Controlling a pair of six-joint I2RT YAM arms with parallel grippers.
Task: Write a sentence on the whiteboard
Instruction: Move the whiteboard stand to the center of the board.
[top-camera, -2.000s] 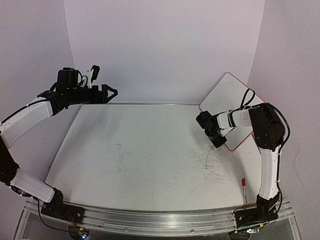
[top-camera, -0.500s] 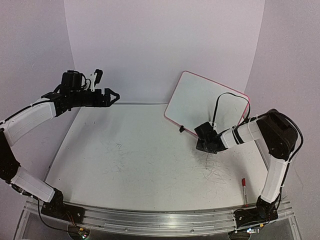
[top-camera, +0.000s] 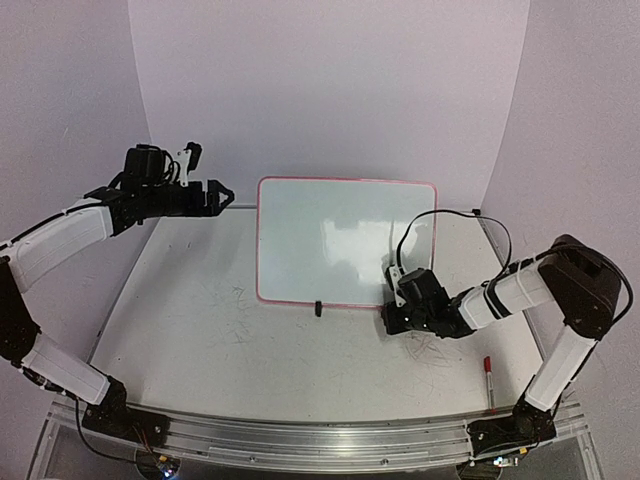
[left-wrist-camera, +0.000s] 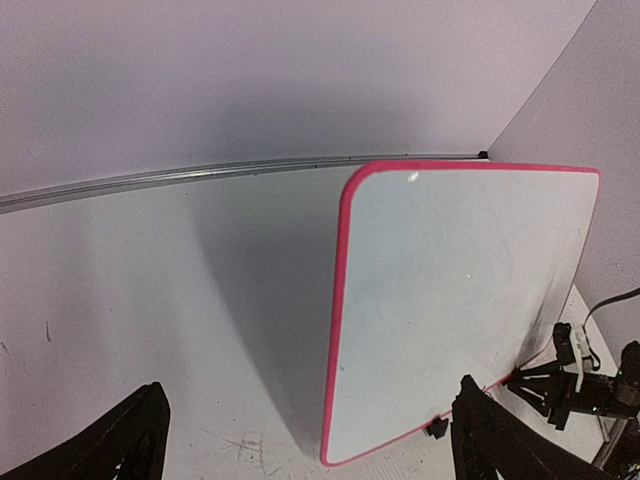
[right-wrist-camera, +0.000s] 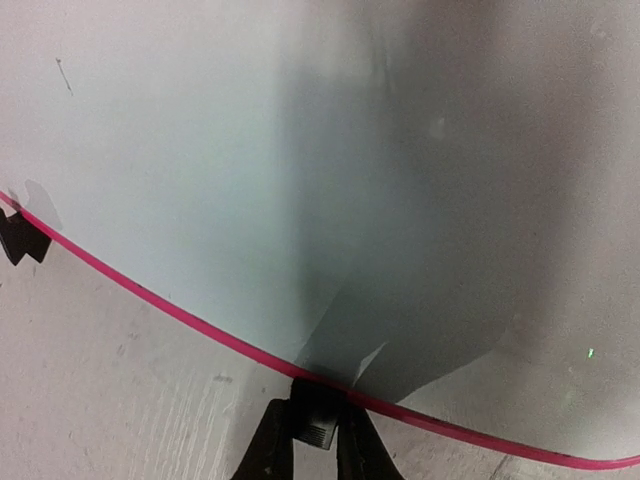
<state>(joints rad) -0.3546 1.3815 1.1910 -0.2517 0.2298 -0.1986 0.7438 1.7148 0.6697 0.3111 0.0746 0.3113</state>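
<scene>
Standing board: the flat, shiny white whiteboard (top-camera: 330, 235) with a thin red rim and round corners stands up on its long edge. It is near the back of the table, about in the middle, and its big face looks toward the arms.
Board face: plain white with a soft shine, seen up close from the right wrist (right-wrist-camera: 250, 150) and from the side by the left wrist (left-wrist-camera: 460, 290).
Table: a big white scuffed table (top-camera: 200, 330) holds the board.
Right gripper: the black right gripper (top-camera: 392, 308) lies low by the table at the board's bottom right. Its two fingers are pinched tight on a black clip foot on the red bottom rim (right-wrist-camera: 317, 425), so it grips the board.
Clip foot: another small black clip foot (top-camera: 318, 308) sits under the bottom rim, left of the right gripper. It shows at the left side of the right wrist view (right-wrist-camera: 20, 240).
Left gripper: the black left gripper (top-camera: 228, 193) hangs in the air at the back left, just beside the board's top left corner and not touching it. Its fingers (left-wrist-camera: 125, 445) are spread wide apart and hold nothing.
Pen: a thin marker pen with a red end (top-camera: 487, 372) lies on the table at the front right, near the right arm and well apart from the board.
Scribbles: thin grey scribble marks (top-camera: 432, 342) are on the table just in front of the right gripper.
</scene>
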